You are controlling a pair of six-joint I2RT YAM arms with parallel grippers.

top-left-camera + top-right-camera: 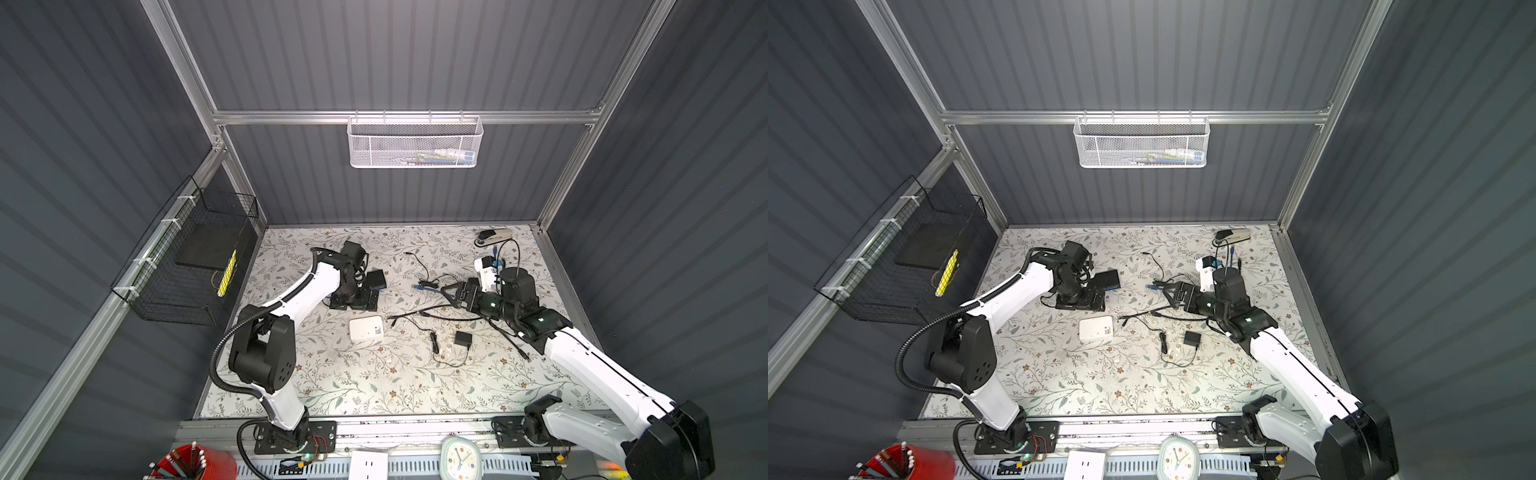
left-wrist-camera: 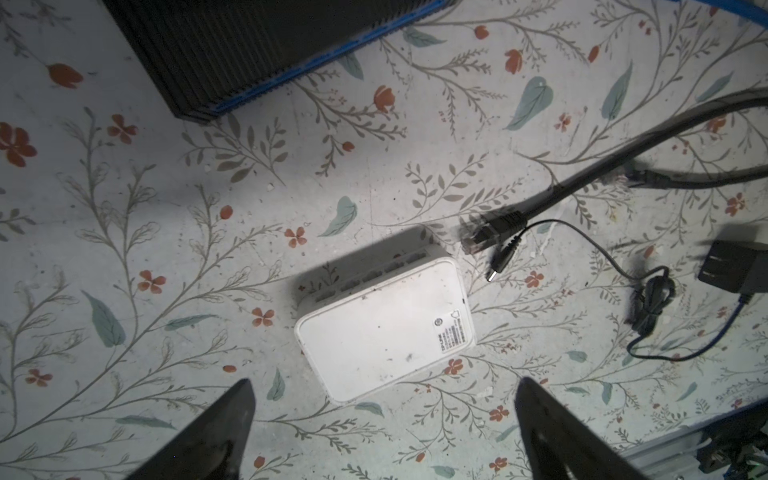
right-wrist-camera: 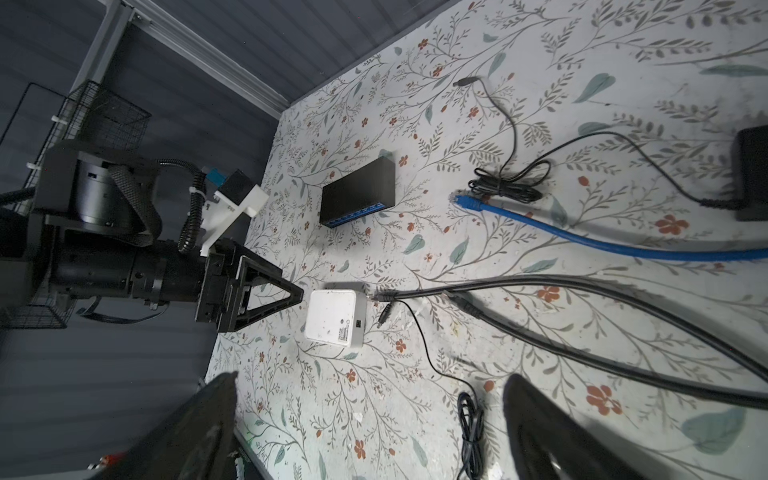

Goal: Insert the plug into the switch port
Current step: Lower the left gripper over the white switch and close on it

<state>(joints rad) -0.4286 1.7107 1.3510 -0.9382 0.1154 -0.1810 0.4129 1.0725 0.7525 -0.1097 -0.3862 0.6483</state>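
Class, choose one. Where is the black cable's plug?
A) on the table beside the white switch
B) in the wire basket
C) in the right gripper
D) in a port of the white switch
A: the plug lies on the table beside the white switch, outside its ports.

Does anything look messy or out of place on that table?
Nothing is spilled or broken. Cables sprawl loose and cross each other. A black plug lies beside the white switch, not plugged in.

I see a small white rounded plastic box (image 2: 384, 320), smooth, matt, faintly scuffed. The black ribbed box with blue edge (image 2: 249, 45) looks dull. The floral-printed table cover (image 2: 166, 216) is matt, speckled; the thick black cable (image 2: 623, 153) rubbery.
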